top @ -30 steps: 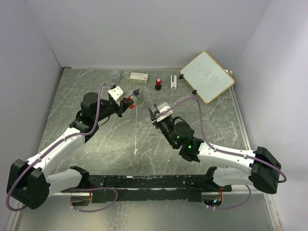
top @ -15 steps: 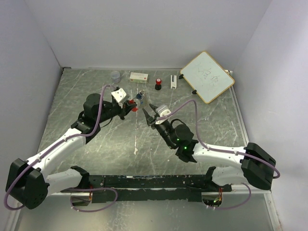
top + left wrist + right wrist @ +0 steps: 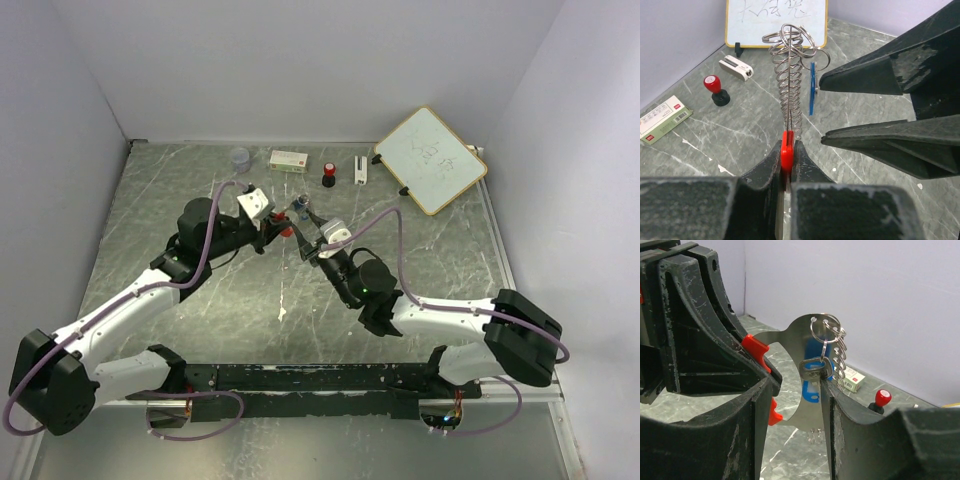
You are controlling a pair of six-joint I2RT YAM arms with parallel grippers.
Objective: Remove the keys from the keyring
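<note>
Grippers: two, the left gripper and the right gripper.
Keyring: one flat silver plate, edge-on in the left wrist view, with one red strip. One blue-headed key hangs just at 3 o'clock of it. One small grey piece hangs in front of the blue one.
Rings: several wire rings at the 12 o'clock end of the plate; exact number not readable.
Place of keys: held off the table, between the two grippers, a little past the table's middle toward 12 o'clock.
Around: one whiteboard at 2 o'clock. One red-and-black knob, one white clip, one box and one clear cup sit in a row toward 12 o'clock, well apart from the keys.
In the way: the right gripper's black fingers fill the 3 o'clock side of the left wrist view. The left gripper's body blocks the 9 o'clock side of the right wrist view.
Left gripper: closed tight on the red strip, carrying the whole plate.
Right gripper: fingers spread apart, holding nothing, tips just beside the blue-headed key; contact not readable.
</note>
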